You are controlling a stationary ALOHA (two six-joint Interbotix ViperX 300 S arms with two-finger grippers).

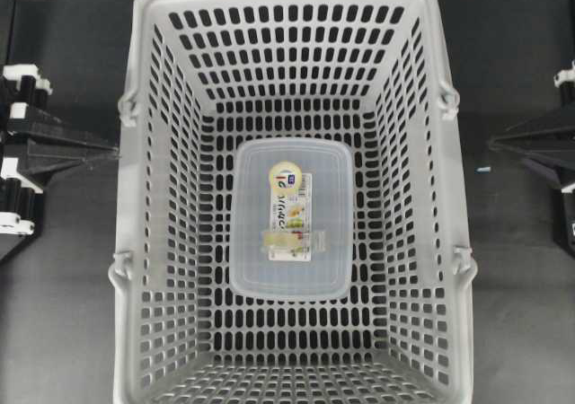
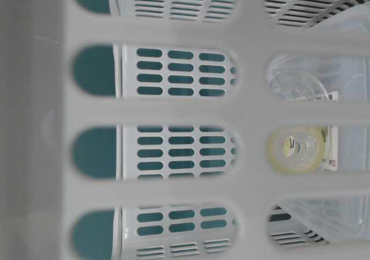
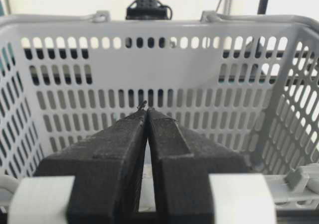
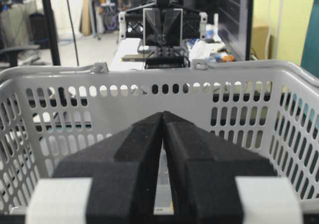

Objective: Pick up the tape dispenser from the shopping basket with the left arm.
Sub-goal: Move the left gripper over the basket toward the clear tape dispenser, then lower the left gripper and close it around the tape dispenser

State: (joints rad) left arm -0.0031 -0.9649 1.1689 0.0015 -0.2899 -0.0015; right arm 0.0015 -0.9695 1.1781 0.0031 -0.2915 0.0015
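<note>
The left arm's black lattice-framed gripper with white tips (image 3: 146,115) is sitting clenched, its two jaws pressed together and grasping nothing. It is waiting outside the large light-grey slotted plastic shopping basket (image 1: 162,242), near the left edge of the overhead view (image 1: 99,151), and is touching neither the basket nor its contents. The right arm's matching black gripper (image 4: 162,118) is also clenched and empty, at the right edge of the overhead view.

The translucent, flat, rounded-corner plastic storage box with a white-and-yellow label (image 1: 289,217) is lying flat on the basket floor, in the centre of the overhead frame, well apart from both grippers.

I am thinking the risks are these: the gripper must open before it is descending, or it is only pushing the box. The tall basket wall may catch the arm. The box is lying flat and looks smooth, so the tips may slip off its edges.
</note>
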